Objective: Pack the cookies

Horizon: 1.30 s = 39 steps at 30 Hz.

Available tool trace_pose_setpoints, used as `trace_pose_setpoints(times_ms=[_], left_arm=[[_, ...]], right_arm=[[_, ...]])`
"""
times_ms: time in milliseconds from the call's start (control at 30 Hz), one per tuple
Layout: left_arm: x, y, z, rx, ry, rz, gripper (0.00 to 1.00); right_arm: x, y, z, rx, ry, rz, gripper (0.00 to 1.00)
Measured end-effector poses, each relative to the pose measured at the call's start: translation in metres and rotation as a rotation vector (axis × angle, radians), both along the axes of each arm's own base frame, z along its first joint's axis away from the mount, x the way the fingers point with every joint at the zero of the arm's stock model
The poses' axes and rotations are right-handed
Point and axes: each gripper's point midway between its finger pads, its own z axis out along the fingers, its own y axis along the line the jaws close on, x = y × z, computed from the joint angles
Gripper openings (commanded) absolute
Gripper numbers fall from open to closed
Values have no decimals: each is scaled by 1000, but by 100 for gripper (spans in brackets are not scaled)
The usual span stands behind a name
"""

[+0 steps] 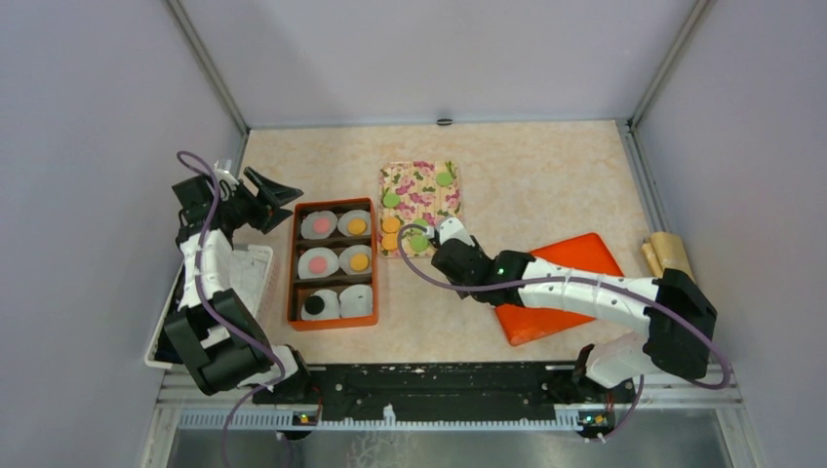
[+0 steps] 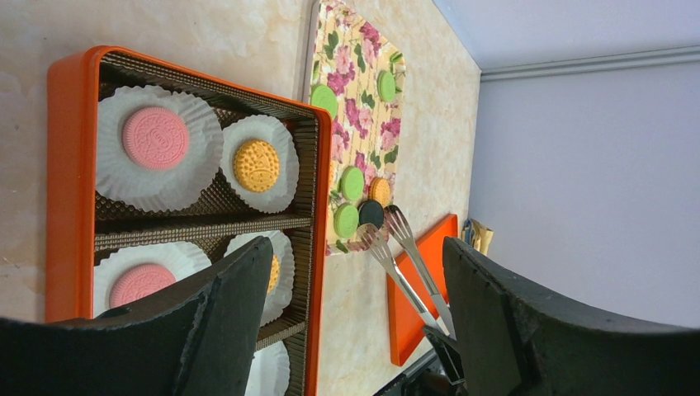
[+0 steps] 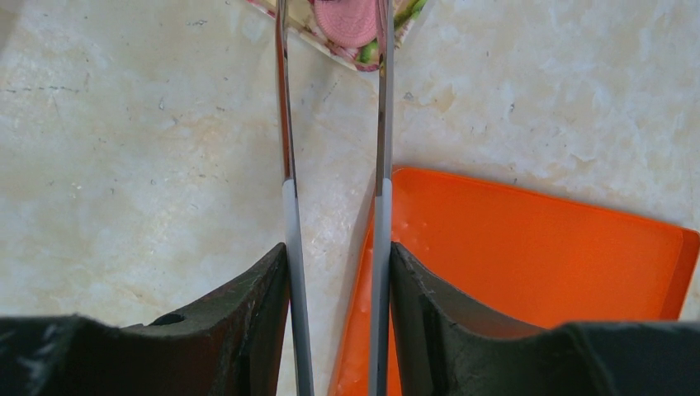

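The cookies lie in two places. Pink [image 1: 319, 226], orange [image 1: 357, 226] and black [image 1: 314, 305] ones sit on white liners in the orange box [image 1: 291, 263]. Green [image 1: 445, 178] and orange [image 1: 390, 224] ones lie on the floral mat [image 1: 429, 200]. My right gripper [image 1: 447, 239] [image 3: 338, 256] is shut on metal tongs [image 3: 381, 148]. The tong tips reach the mat's near corner, beside a green [image 2: 346, 220] and a black cookie [image 2: 371, 213]. My left gripper [image 1: 258, 195] [image 2: 355, 322] is open and empty, up left of the box.
An orange lid [image 1: 556, 283] lies flat under my right arm. A white tray [image 1: 249, 278] sits at the left edge below my left arm. Wooden pieces [image 1: 668, 253] lie at the right wall. One liner [image 1: 358, 300] in the box holds nothing.
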Motion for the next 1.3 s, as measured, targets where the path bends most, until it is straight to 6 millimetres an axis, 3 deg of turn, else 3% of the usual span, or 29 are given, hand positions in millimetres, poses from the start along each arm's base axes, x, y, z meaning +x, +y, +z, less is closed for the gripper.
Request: trace_pose_setpoints(times_ms=[333, 600, 700, 900, 1100, 1200, 1300], left_arm=[[0, 0, 0, -1, 0, -1, 82], [0, 0, 0, 0, 0, -1, 82], [0, 0, 0, 0, 0, -1, 81], [0, 0, 0, 0, 0, -1, 82], [0, 0, 0, 0, 0, 0, 81], [0, 0, 0, 0, 0, 0, 81], [0, 0, 0, 2, 2, 3, 81]], right_arm=[[7, 9, -8, 21, 15, 4, 39], [10, 11, -15, 22, 47, 7, 2], [12, 14, -9, 35, 40, 8, 0], [13, 19, 19, 89, 8, 13, 0], [11, 37, 80, 217, -69, 57, 0], [-2, 55, 97, 253, -82, 126, 0], [-26, 75, 99, 266, -56, 227, 0]])
